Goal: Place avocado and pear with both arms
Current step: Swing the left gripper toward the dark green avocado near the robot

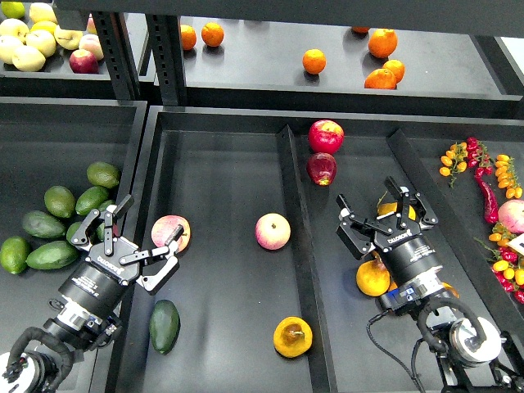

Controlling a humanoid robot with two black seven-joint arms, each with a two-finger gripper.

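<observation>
A dark green avocado point(164, 326) lies in the middle bin, near its front left. A yellow-orange pear point(292, 336) with a brown top lies in the same bin at the front right. My left gripper point(141, 241) is open and empty, above and left of the avocado, beside a pink apple point(170, 233). My right gripper point(386, 216) is open and empty in the right bin, over several yellow-orange fruits point(372, 277).
Several avocados point(52, 227) lie in the left bin. A pink-yellow apple point(273, 231) sits mid-bin. Two red apples point(324, 151) lie at the back of the right bin. Oranges point(381, 59) and apples point(42, 38) fill the back shelf. Chillies and small tomatoes point(491, 184) are at the right.
</observation>
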